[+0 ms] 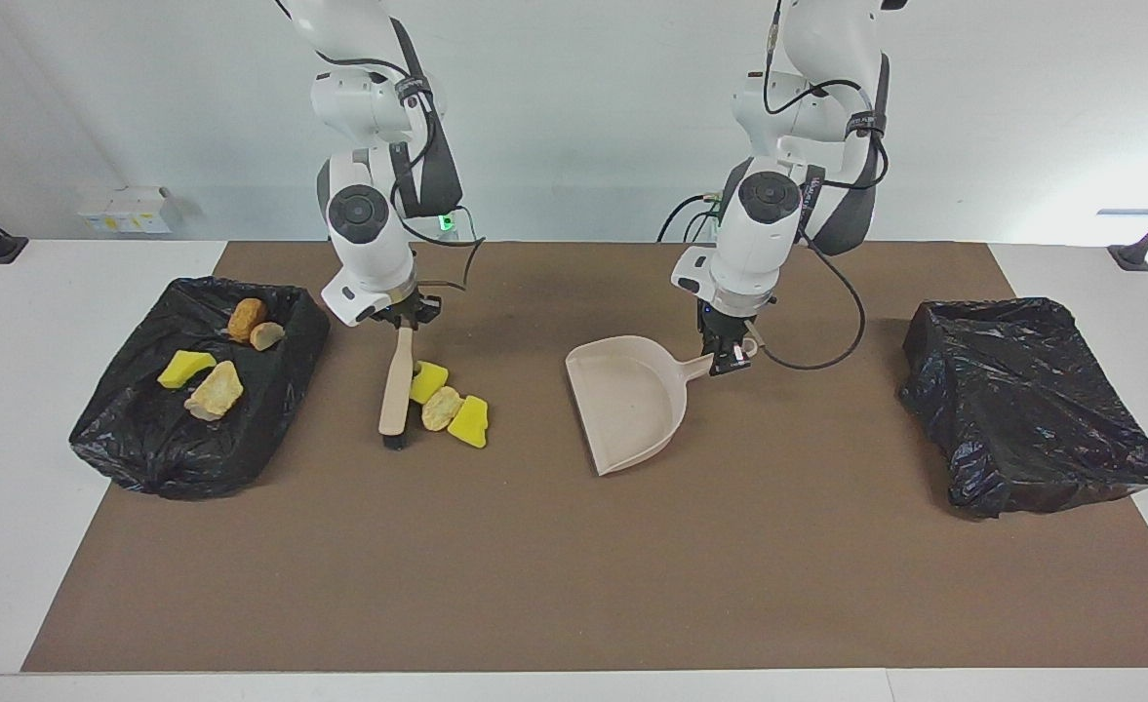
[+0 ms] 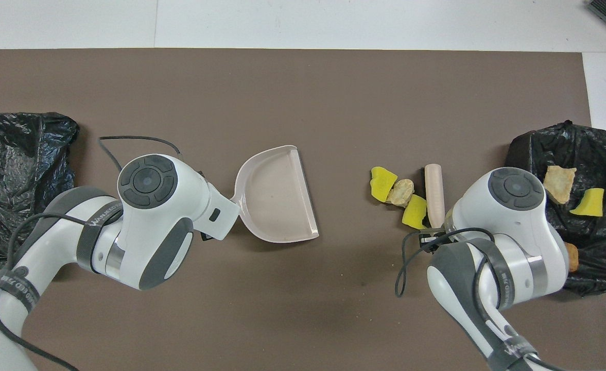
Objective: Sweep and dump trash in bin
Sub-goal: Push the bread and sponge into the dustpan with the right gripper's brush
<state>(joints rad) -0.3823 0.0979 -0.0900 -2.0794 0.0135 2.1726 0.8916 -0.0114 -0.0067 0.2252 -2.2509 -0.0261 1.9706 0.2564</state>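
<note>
Three trash lumps [image 1: 445, 403] lie on the bench against the brush [image 1: 397, 388], clamped at its handle by the right tool [image 1: 406, 320]. The dustpan [image 1: 627, 402] handle is clamped by the left tool [image 1: 727, 359]. The lumps are judged light and soft, better swept than gripped.

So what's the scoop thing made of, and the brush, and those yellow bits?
The dustpan looks like smooth beige plastic: thin moulded walls with a slight sheen. The brush seems to have a pale wooden handle, matt and light, with dark bristles underneath. The yellow bits look like sponge foam: bright, matt, with rough torn edges.
</note>
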